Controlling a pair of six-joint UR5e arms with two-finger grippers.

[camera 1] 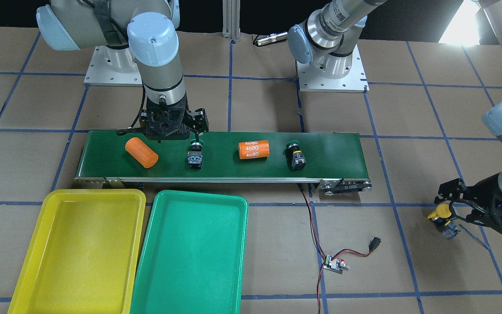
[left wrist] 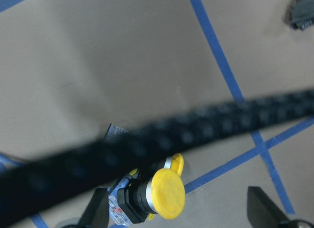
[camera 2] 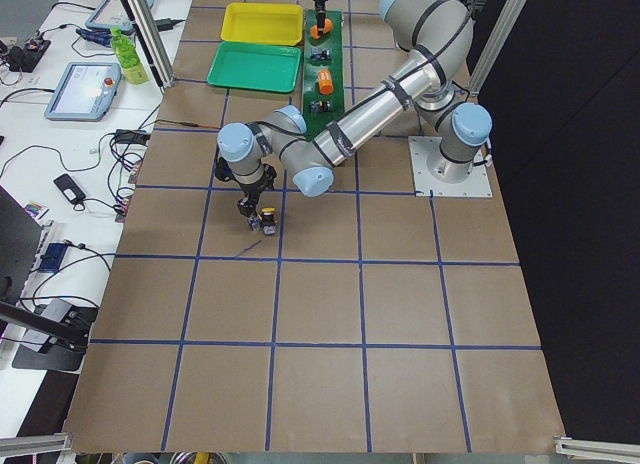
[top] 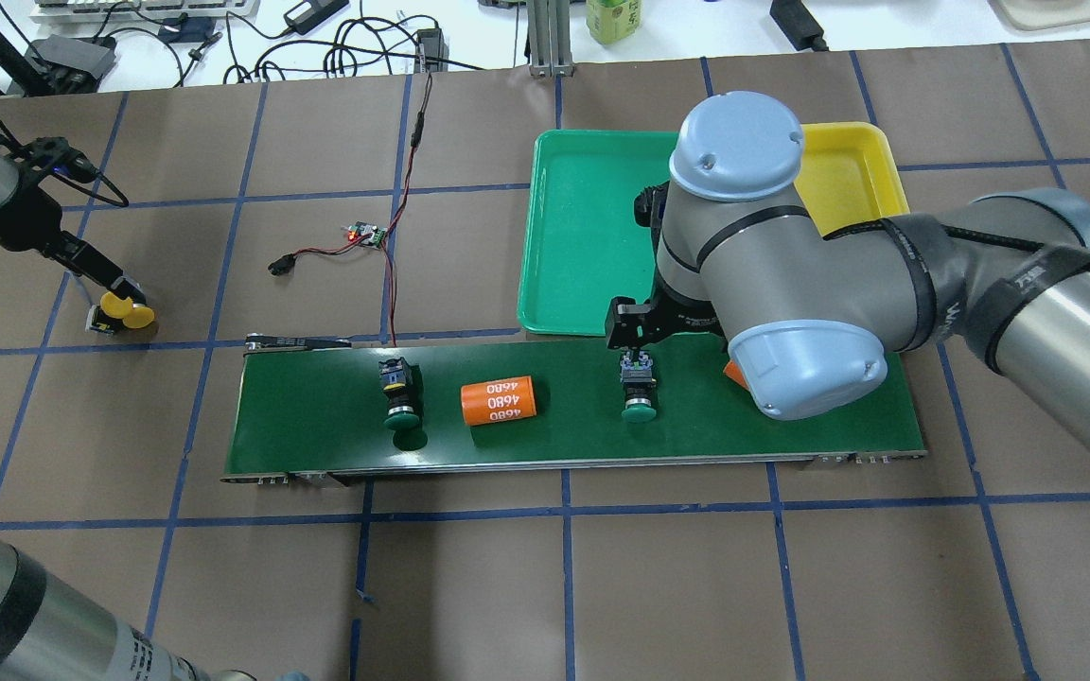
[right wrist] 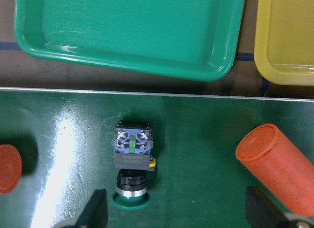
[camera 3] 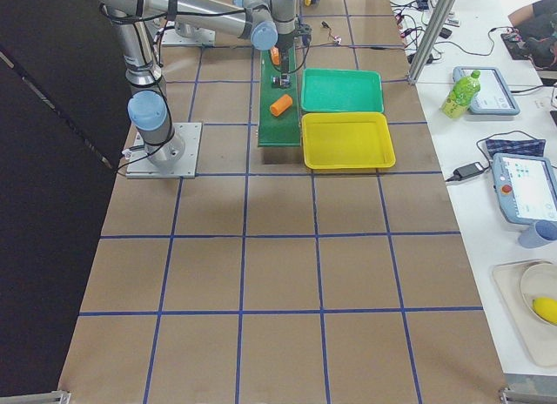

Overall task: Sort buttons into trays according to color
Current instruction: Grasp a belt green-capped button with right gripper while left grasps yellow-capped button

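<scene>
Both my pincers gape wide, holding nothing;
right pincer straddles the green button on the belt, lower centre; left pincer straddles a yellow button, bottom edge

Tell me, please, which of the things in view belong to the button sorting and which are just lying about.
Part of the job: two green buttons on the conveyor belt; two yellow buttons, off the belt; yellow tray; green tray.
Just lying about: two orange cylinders on the belt, one marked 4680; small circuit board with wires.
</scene>
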